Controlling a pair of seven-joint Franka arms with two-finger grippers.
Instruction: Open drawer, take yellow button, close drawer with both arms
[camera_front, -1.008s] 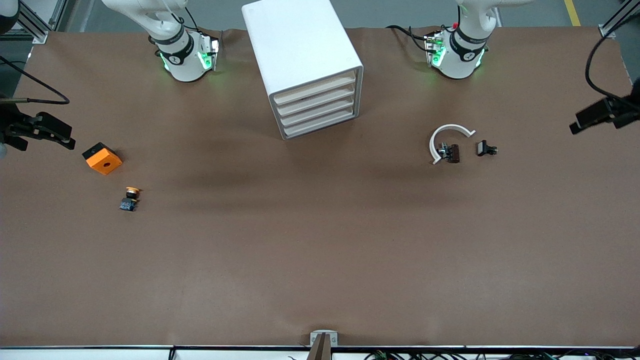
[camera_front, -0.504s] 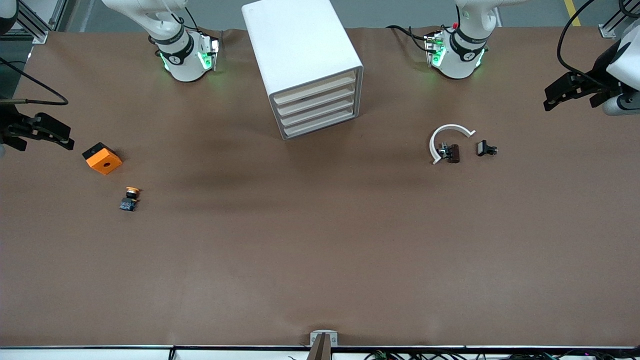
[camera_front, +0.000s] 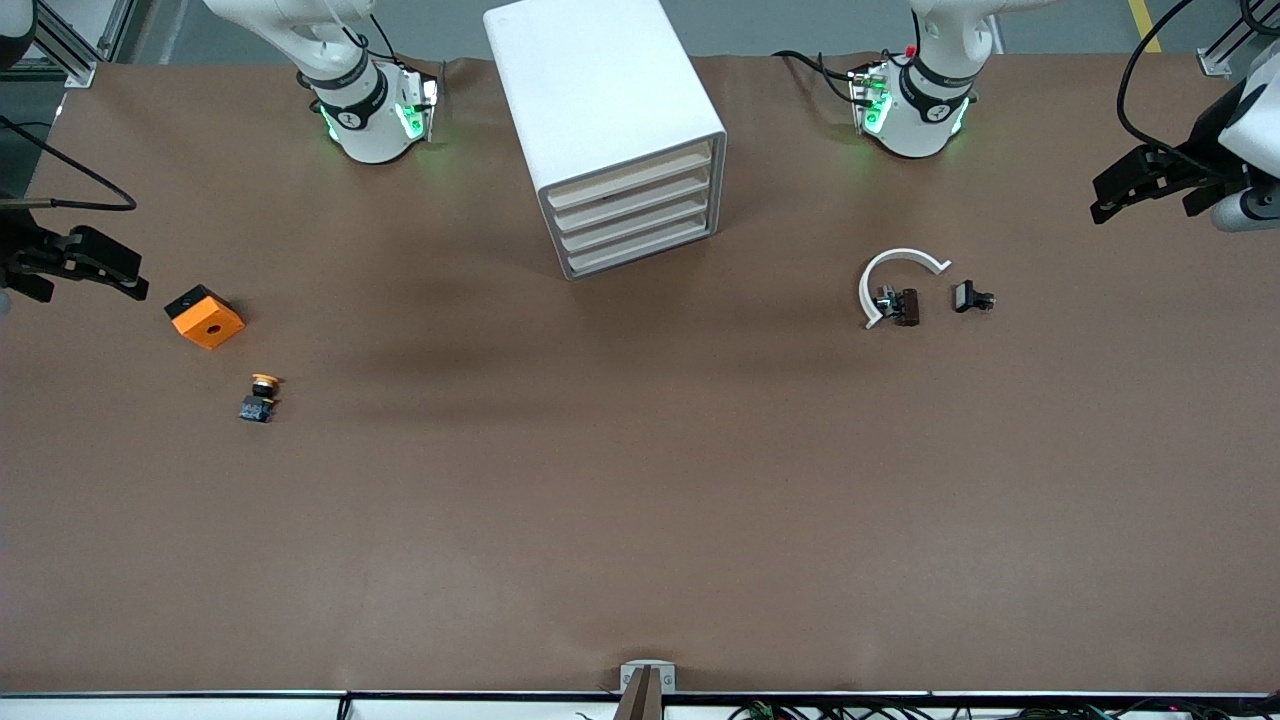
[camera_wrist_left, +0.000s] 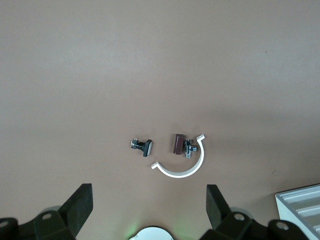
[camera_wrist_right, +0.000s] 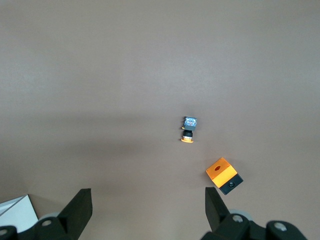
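The white four-drawer cabinet (camera_front: 600, 110) stands between the two arm bases, with all its drawer fronts (camera_front: 632, 215) shut. The button (camera_front: 261, 397), orange cap on a black-blue body, lies on the table toward the right arm's end; it also shows in the right wrist view (camera_wrist_right: 188, 129). My right gripper (camera_front: 85, 275) is open and empty, high over the table's edge at that end, beside the orange block (camera_front: 205, 316). My left gripper (camera_front: 1145, 200) is open and empty, high over the left arm's end. Both grippers show open in their wrist views (camera_wrist_left: 149, 207) (camera_wrist_right: 147, 207).
A white arc (camera_front: 895, 280) with a dark clip (camera_front: 905, 306) and a second black clip (camera_front: 972, 297) lie toward the left arm's end; they show in the left wrist view (camera_wrist_left: 182, 167). A cabinet corner (camera_wrist_left: 300, 200) shows there too.
My left gripper has shifted a little sideways over the left arm's end of the table and now holds nearly still. The right gripper has hardly moved.
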